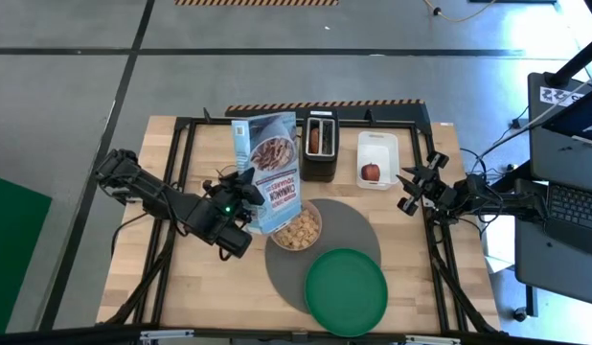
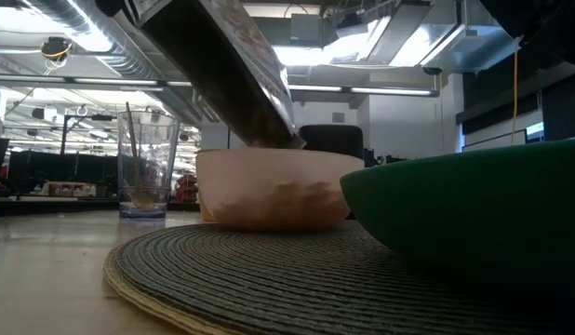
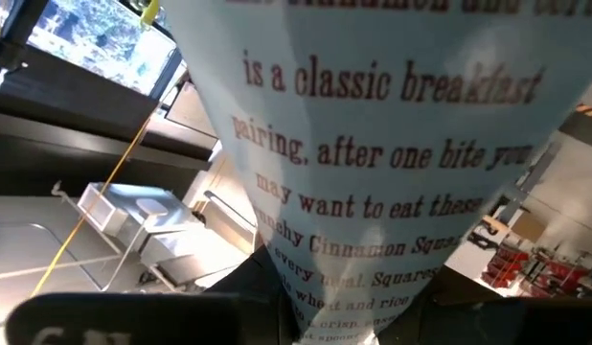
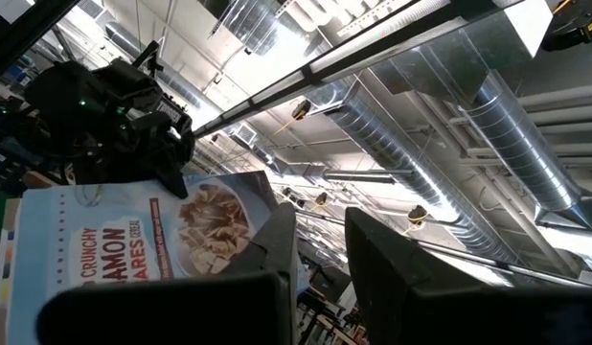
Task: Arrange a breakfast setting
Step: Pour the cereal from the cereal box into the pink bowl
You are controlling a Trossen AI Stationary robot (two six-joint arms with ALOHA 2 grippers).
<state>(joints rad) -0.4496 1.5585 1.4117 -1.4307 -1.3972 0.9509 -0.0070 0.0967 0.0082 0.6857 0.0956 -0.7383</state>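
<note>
Left gripper (image 1: 240, 196) is clamped on a tall blue cardboard cereal box (image 1: 268, 168), held tipped w/ its mouth down over the translucent pinkish bowl (image 1: 298, 228). Judgement: the tilt is for pouring; box mouth sits just above the bowl rim, so cereal drops in rather than onto the mat. Low view confirms: box (image 2: 234, 70) slants down into the bowl (image 2: 269, 189) from above.

Bowl sits on the large round grey woven placemat (image 1: 358, 225), at approx. 10 o'clock of the mat, already holding tan cereal squares. Round green plate (image 1: 346, 290) lies at approx. 6 o'clock, overhanging the mat's near edge, just beside the bowl; whether they touch cannot be told. Plate is bare. Judgement: bowl and plate grouped on the mat as the core of the setting.

Right gripper (image 1: 418, 189) hangs off the mat at approx. 2–3 o'clock, fingers spread, holding nothing; appears to be waiting clear of the pour.

Small red apple (image 1: 371, 172) rests in a white rectangular tray (image 1: 377, 144) at approx. 1 o'clock beyond the mat. Black toaster (image 1: 320, 161) stands at 12 o'clock w/ a brownish item in its slot, poss. the bagel; not certain. A clear glass tumbler (image 2: 143, 167) stands left of the bowl in the low view w/ something upright in it.

Cereal box: pale blue, red lettering, picture of cinnamon squares; looks light, walls slightly bowed under the grip.
</note>
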